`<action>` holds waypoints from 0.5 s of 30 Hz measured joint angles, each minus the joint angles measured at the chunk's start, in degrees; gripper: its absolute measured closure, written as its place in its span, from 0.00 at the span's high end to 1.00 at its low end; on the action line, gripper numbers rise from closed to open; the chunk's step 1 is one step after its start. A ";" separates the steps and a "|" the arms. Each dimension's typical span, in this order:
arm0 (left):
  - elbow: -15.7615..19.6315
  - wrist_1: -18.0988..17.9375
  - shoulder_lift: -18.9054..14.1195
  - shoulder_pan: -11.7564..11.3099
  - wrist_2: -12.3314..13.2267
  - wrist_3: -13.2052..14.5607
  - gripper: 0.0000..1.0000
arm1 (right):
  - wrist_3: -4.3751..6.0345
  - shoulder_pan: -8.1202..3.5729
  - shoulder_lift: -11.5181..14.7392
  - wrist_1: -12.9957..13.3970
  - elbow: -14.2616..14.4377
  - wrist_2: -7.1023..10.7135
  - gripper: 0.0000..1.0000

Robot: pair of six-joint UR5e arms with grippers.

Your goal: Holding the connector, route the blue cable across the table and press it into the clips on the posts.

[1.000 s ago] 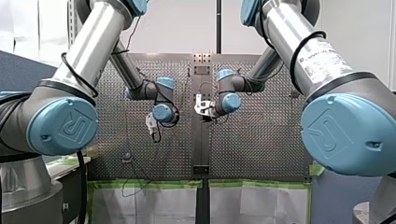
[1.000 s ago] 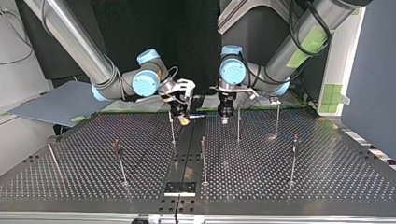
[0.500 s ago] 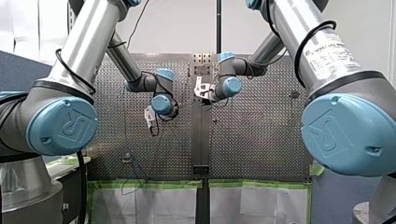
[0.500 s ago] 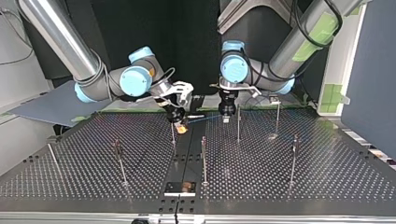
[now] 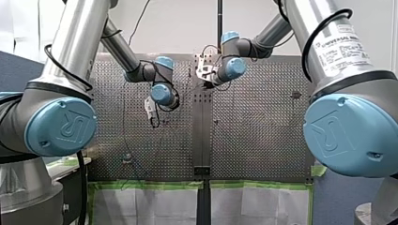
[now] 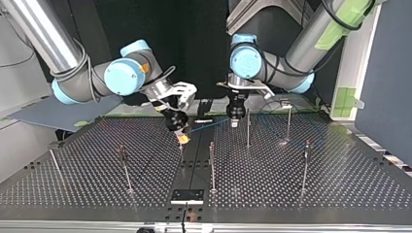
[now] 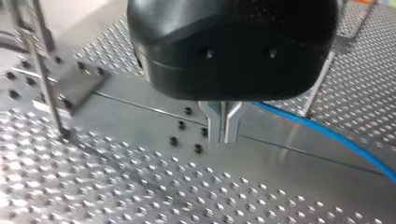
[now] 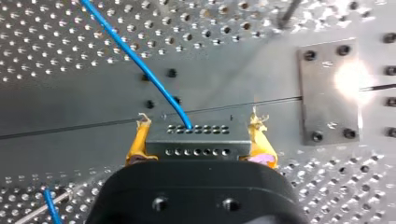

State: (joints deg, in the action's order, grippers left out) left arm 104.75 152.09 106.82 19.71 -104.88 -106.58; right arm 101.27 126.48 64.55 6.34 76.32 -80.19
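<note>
Gripping the connector [image 8: 196,142] in my right gripper [image 8: 199,128], with the yellow pads [image 8: 138,144] pressed against its two short ends and spread no wider than that dark block. Holding it above the table [image 8: 70,107], over the plain strip between the two hole-covered halves. Out of the connector's front face, leading the blue cable [image 8: 140,60] straight ahead of the gripper and slanting off to one side. Ahead of the gripper and to the other side, facing a screwed-down metal plate [image 8: 329,93].

With my left gripper [image 7: 224,137] near the right one, metal fingers [image 7: 214,121] drawn almost together, leaving only a thin slit. Pinching the cable there, as far as the views tell. In the top view, stretched in a straight line from the connector to these fingertips. In the left wrist view, coming out from behind the fingers and running off low over the table, away from my right gripper.

Just beside the left gripper, on the side away from the right one, standing next to a thin post [image 6: 248,128]. Below the right gripper in the top view, lined up with a second post [image 6: 181,149]; touching or not, cannot tell.
</note>
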 joint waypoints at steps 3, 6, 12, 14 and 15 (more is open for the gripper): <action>0.00 -0.04 -1.45 0.31 0.00 -0.04 0.00 | 0.00 0.04 0.30 -0.21 0.02 0.03 0.00; 0.00 -0.04 -3.09 0.43 -0.07 -0.15 0.00 | 0.13 0.04 1.09 -0.41 0.02 0.03 0.00; 0.00 -0.12 -6.15 0.29 -1.59 -0.51 0.00 | 0.48 -0.07 3.13 -0.71 0.02 0.03 0.00; 0.00 -0.06 -7.17 0.31 -1.86 -0.53 0.00 | 0.56 -0.15 3.74 -0.80 0.01 0.01 0.00; -0.01 -0.05 -7.63 0.32 -1.92 -0.52 0.00 | 0.67 -0.19 4.02 -0.83 0.02 -0.01 0.00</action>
State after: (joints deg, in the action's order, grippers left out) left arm 104.74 152.04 99.19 20.04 -106.79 -107.10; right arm 101.94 126.29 68.56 5.51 76.34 -80.20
